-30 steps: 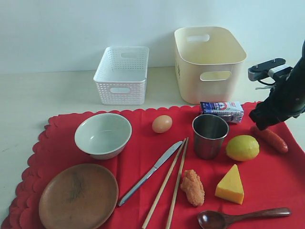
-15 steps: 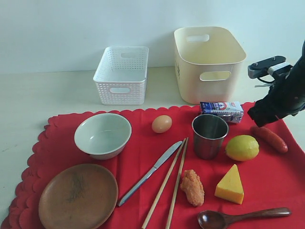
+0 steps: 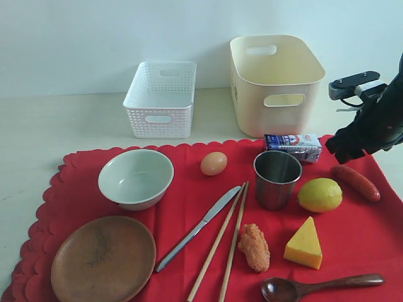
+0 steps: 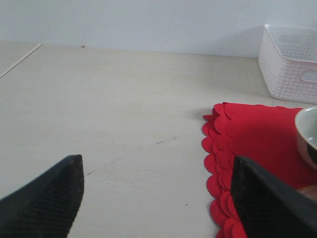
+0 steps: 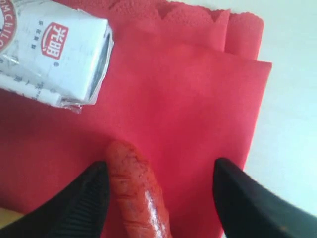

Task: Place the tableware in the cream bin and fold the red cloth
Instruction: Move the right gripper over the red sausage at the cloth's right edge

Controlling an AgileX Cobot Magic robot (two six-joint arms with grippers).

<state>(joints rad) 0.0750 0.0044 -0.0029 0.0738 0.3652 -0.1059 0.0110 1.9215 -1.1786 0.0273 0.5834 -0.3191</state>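
The red cloth (image 3: pixel 362 242) lies on the table. On it are the pale bowl (image 3: pixel 135 178), wooden plate (image 3: pixel 104 258), steel cup (image 3: pixel 277 179), knife (image 3: pixel 199 228), chopsticks (image 3: pixel 227 245) and dark spoon (image 3: pixel 321 286). The cream bin (image 3: pixel 276 85) stands behind the cloth. My right gripper (image 5: pixel 161 168) is open low over the cloth's far right corner, with a sausage (image 5: pixel 136 193) below its fingers, untouched. My left gripper (image 4: pixel 156 168) is open over bare table beside the cloth's scalloped edge (image 4: pixel 218 148), out of the exterior view.
A white perforated basket (image 3: pixel 160 97) stands left of the bin. An egg (image 3: pixel 214 163), carton (image 3: pixel 293 146), lemon (image 3: pixel 320 194), cheese wedge (image 3: pixel 304 244) and fried piece (image 3: pixel 254 247) also lie on the cloth. The cloth's corner near the right gripper is folded over.
The right arm has barely moved. Nothing on the cloth has moved.
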